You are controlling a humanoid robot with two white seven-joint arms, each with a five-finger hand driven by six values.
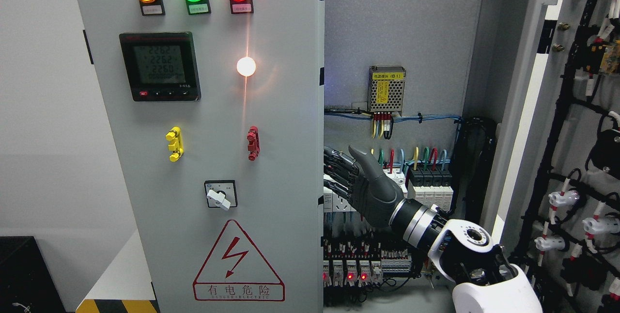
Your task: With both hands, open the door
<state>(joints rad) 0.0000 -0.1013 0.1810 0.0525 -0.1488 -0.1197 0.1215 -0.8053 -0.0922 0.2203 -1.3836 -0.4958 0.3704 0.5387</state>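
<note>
The grey left door [281,124] of the electrical cabinet fills the left half of the head view, carrying three lit lamps, a meter [160,66] and a rotary switch [221,194]. The right door [566,124] is swung wide open at the right, showing its wired inner face. My right hand [346,179] reaches in from the lower right to the left door's free edge [320,167]. Its fingers [341,165] are stretched out flat and the thumb [362,157] points up. The fingertips are hidden behind that edge. My left arm does not show.
Inside the open cabinet are a power supply [386,90], blue wiring, a row of breakers [428,182] and relays with red lights [348,274] just behind and below my hand. A yellow-black striped ledge [116,305] lies at the bottom left.
</note>
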